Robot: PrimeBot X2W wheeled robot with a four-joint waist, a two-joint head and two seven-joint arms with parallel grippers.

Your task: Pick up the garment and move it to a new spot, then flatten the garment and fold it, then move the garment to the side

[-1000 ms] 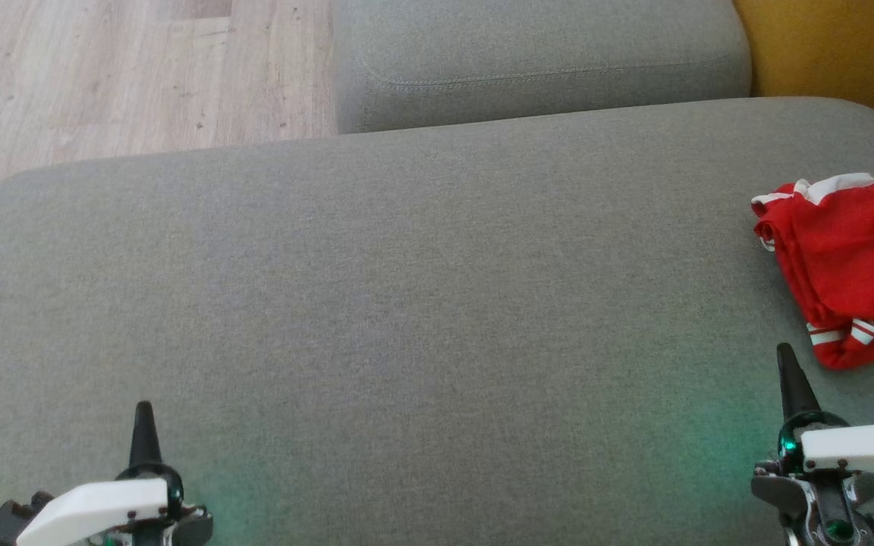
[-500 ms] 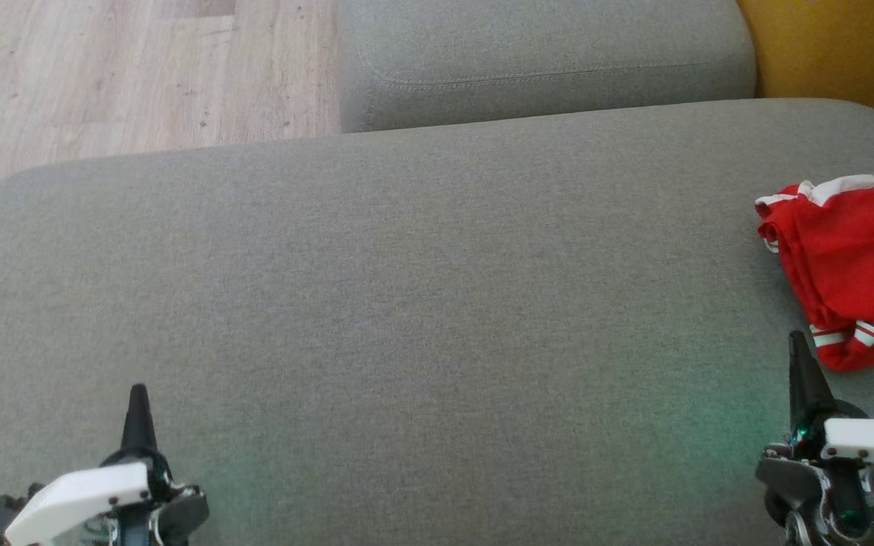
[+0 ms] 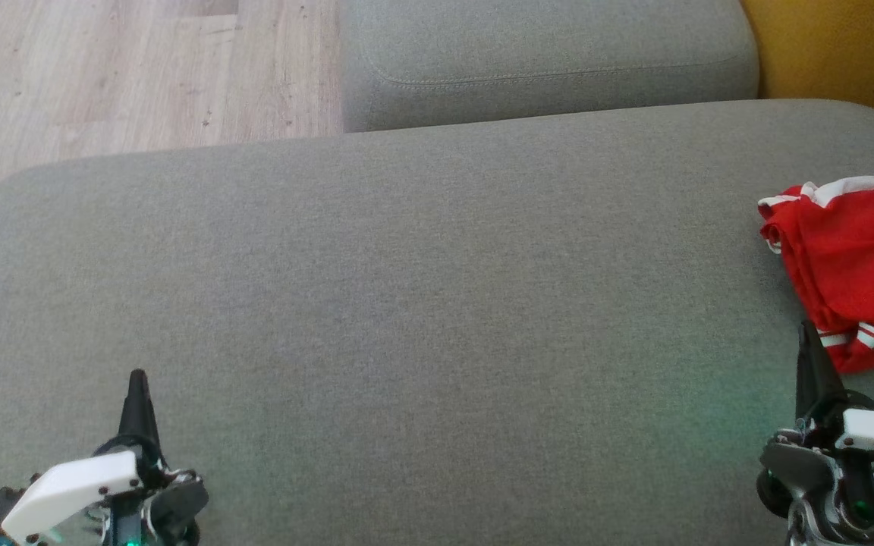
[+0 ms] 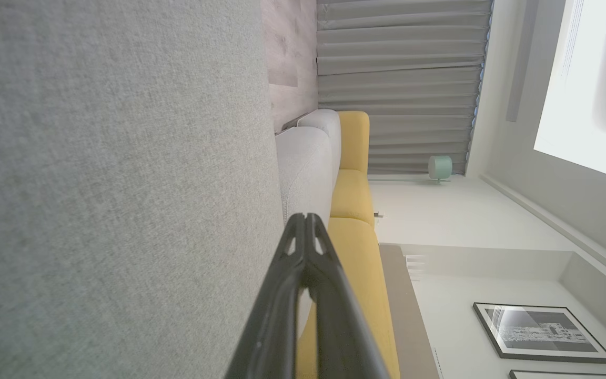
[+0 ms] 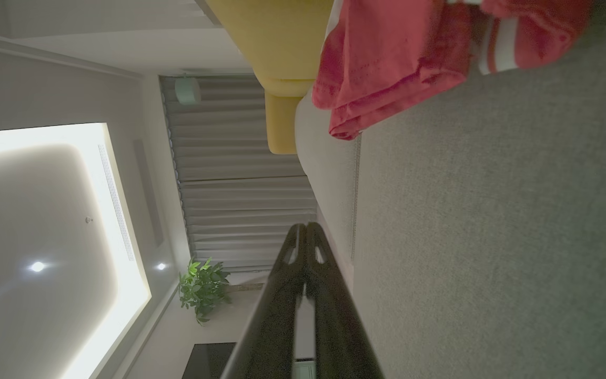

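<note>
The garment (image 3: 850, 265) is red with white trim: a white band runs along its far edge, and white-striped hems show at its near corner. It lies folded into a loose, slightly rumpled bundle, its layers stacked with uneven edges. It rests flat on the grey cushion (image 3: 407, 303), far over on the right side, where the head view's right edge cuts part of it off.

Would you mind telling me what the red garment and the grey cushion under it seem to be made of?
Red garment: probably a soft, matte knit jersey with white striped trim; it lies in limp folds. Grey cushion: seemingly woven upholstery fabric, matte, with a fine speckled weave.
</note>
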